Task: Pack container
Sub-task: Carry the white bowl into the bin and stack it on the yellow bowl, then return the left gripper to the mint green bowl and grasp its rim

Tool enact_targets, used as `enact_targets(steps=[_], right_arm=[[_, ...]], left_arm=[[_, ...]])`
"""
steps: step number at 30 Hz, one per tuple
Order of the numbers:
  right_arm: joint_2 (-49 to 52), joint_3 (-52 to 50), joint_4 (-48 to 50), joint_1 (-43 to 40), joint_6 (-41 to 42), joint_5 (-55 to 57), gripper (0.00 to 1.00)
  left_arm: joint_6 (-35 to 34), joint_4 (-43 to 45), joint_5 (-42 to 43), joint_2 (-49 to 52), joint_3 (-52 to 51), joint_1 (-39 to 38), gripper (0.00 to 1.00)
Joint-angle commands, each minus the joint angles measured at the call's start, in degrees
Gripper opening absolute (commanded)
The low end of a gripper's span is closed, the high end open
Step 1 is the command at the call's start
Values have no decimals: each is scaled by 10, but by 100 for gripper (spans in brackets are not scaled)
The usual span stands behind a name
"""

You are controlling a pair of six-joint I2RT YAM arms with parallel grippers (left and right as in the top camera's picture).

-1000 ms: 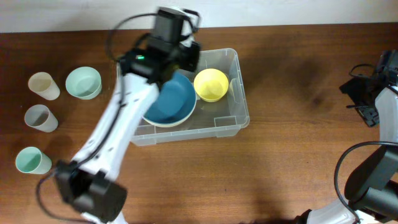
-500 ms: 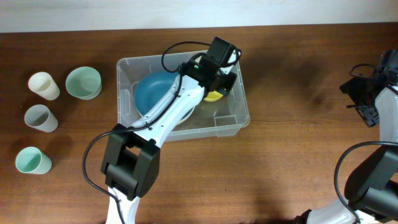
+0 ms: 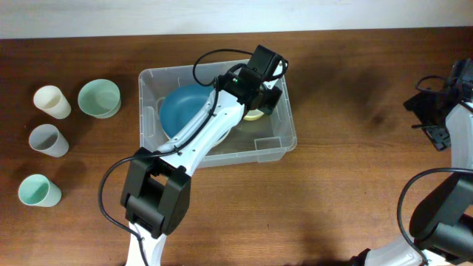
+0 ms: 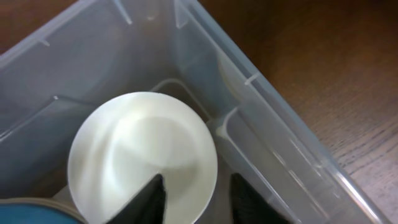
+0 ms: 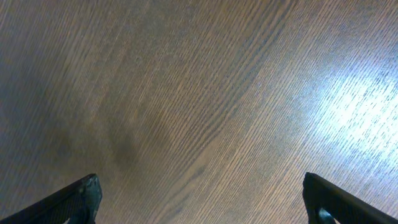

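Left hand [image 3: 260, 101] swung right, container [image 3: 222, 157] beneath

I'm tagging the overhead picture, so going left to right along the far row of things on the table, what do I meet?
Cream cup → mint-green cup → container → blue bowl inside it → left hand above the yellow bowl → right arm.

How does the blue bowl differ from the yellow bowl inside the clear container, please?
The blue bowl is clearly wider than the yellow bowl. The blue bowl sits in the left part of the container, the yellow bowl in the right part. From overhead the blue bowl shows largely uncovered, while the yellow bowl is mostly hidden under the left gripper. Both rest inside the container, open side up.
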Motion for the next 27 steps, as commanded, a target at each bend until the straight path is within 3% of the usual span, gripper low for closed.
enact_targets(steps=[1,3,5,6,8,14,16,18,22,27], right_arm=[[2,-4,0,-2,5,9,99],[2,-4,0,-2,5,9,99],[2,-4,0,-2,5,9,99],[2,-4,0,-2,5,9,99],[2,-4,0,-2,5,9,99],[2,-4,0,-2,5,9,99],[2,-4,0,-2,5,9,99],[2,-4,0,-2,5,9,99],[2,-4,0,-2,5,9,99],[2,-4,0,-2,5,9,99]], left_arm=[[16,-1,-24,6,3,0,43],[19,-12,-49,5,20,2,56],[19,-46,-84,0,61,6,61],[19,-77,-111,-5,91,11,80],[18,-132,-155,-17,140,25,99],[14,-206,-198,-56,197,116,99],[-23,-212,-195,-58,197,169,99],[-62,-223,-169,-54,197,224,99],[-67,-227,-71,-37,196,336,99],[-56,-227,-54,14,196,411,100]])
